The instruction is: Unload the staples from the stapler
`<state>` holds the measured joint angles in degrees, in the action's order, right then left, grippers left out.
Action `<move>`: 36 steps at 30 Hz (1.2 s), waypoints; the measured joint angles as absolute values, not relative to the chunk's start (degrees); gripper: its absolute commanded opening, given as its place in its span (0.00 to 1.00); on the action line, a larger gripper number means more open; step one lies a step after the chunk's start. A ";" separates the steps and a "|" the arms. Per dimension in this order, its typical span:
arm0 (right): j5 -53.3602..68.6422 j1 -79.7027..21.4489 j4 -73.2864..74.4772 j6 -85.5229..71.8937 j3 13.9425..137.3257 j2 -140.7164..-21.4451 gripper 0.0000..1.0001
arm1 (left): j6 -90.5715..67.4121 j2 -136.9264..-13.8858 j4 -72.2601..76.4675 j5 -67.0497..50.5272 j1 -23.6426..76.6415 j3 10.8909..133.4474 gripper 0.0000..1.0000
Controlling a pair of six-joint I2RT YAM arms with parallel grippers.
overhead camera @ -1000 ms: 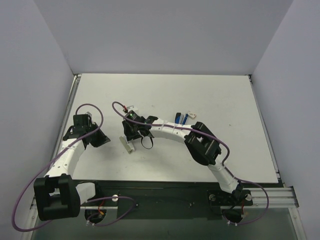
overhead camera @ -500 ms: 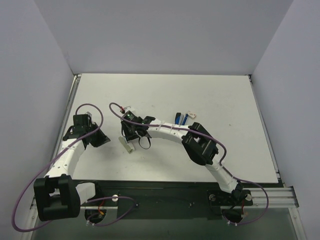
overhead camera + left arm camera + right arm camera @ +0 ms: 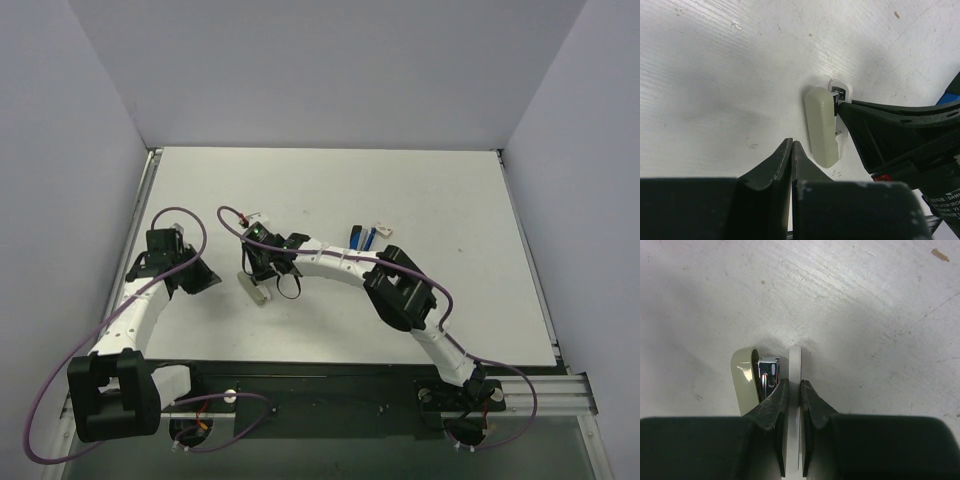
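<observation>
A slim blue thing (image 3: 357,237) with a dark end lies on the table behind my right arm, and neither gripper touches it. The staples are not in view. My right gripper (image 3: 795,387) is shut on the thin white bottom plate (image 3: 795,360) of the pale cream hinged stapler (image 3: 744,377) that has a chrome rail (image 3: 768,371) inside. From above, this stapler (image 3: 258,288) lies left of centre under the right gripper (image 3: 264,272). My left gripper (image 3: 791,146) is shut and empty, a short way left of the stapler (image 3: 821,127).
A small pale piece (image 3: 383,230) lies beside the blue thing. A white tag (image 3: 259,216) hangs on the right arm's purple cable. The side walls stand close to the table (image 3: 330,180) at left, right and back. The right gripper's dark fingers (image 3: 885,122) fill the right of the left wrist view.
My right gripper has closed from about half open onto the stapler's white plate, and it has shifted slightly left. The left arm has not moved.
</observation>
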<state>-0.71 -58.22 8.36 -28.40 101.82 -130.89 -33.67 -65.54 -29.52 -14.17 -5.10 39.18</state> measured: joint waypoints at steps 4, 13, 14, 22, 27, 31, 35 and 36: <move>-0.69 -58.15 8.32 -28.47 101.75 -130.87 0.00 | -33.71 -65.54 -29.32 -14.52 -5.10 38.92 0.27; -0.78 -56.21 3.66 -29.80 88.60 -122.87 0.00 | -33.56 -65.36 -25.56 -20.99 -5.10 36.77 0.64; -0.84 -55.81 3.64 -29.87 87.11 -121.84 0.00 | -33.61 -65.30 -25.10 -21.91 -5.04 36.51 0.66; -1.72 -54.19 4.21 -30.70 78.39 -112.90 0.00 | -35.16 -65.10 -19.97 -26.63 1.72 36.36 0.80; -3.18 -54.39 4.16 -31.59 75.33 -106.54 0.00 | -37.63 -64.95 -16.40 -27.42 8.43 36.36 0.86; -5.80 -54.41 4.10 -31.75 72.69 -100.79 0.00 | -39.66 -64.95 -12.86 -27.73 10.81 36.36 0.89; -7.79 -54.41 4.14 -31.97 70.89 -97.19 0.00 | -41.56 -65.08 -8.88 -27.90 12.23 36.36 0.89; -8.14 -54.41 4.23 -32.05 70.63 -96.62 0.00 | -42.02 -65.28 -7.99 -27.97 12.43 36.36 0.89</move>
